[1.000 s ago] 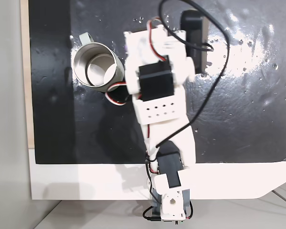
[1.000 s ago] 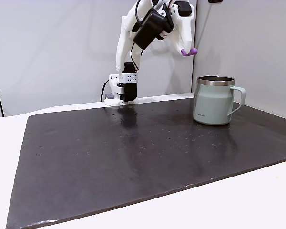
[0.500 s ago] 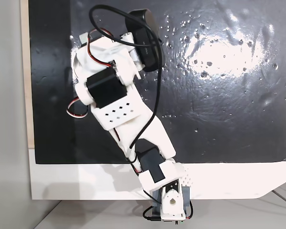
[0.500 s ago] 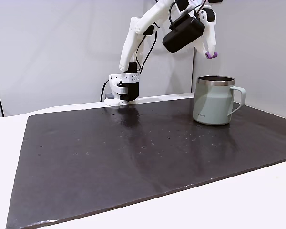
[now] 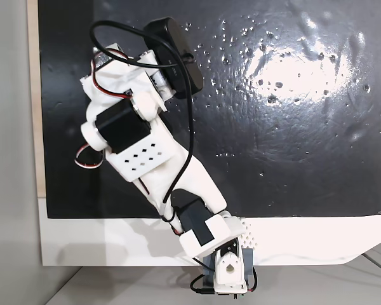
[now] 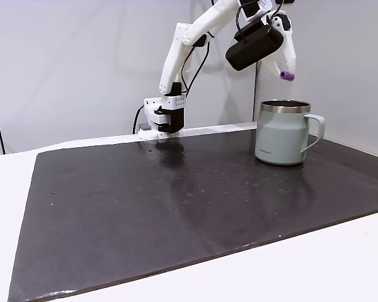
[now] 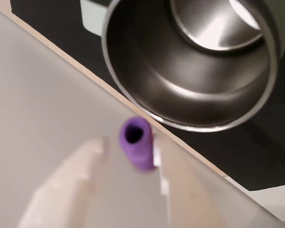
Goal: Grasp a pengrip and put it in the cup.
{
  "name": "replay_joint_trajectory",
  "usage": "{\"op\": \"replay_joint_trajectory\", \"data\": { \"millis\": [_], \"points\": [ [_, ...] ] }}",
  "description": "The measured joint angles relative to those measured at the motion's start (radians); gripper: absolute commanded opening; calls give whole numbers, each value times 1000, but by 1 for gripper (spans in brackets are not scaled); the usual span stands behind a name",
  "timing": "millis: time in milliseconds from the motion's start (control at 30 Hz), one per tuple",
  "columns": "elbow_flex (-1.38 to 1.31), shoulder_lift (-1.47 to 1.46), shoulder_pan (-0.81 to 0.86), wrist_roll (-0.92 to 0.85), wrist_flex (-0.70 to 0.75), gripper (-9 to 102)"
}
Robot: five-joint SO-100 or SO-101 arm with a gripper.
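Swinging farther toward the cup (image 6: 283,133) since a moment ago, the gripper (image 6: 286,70) is letting go of the purple pengrip (image 6: 287,75) between its fingers, hovering above the cup's open rim (image 7: 190,61).

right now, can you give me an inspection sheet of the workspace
surface: dark glossy mat on a white table; small specks and glare, otherwise bare.
job's things: cup upright on the mat, handle to the right in a fixed view, inside looks empty in the wrist view; purple pengrip in the air above the cup, near its rim.
clutter: nothing seen.
grippers: gripper opening to let go of the pengrip, fingers blurred in the wrist view.
cables: black cable looping over the arm; red and white servo wires hang at its side.
surroundings: plain pale wall behind; arm base at the mat's far edge.
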Motion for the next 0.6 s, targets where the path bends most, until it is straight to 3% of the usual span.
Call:
{"op": "replay_joint_trajectory", "data": {
  "millis": [600],
  "points": [
    [0, 0, 25, -32, 0, 36]
  ]
}}
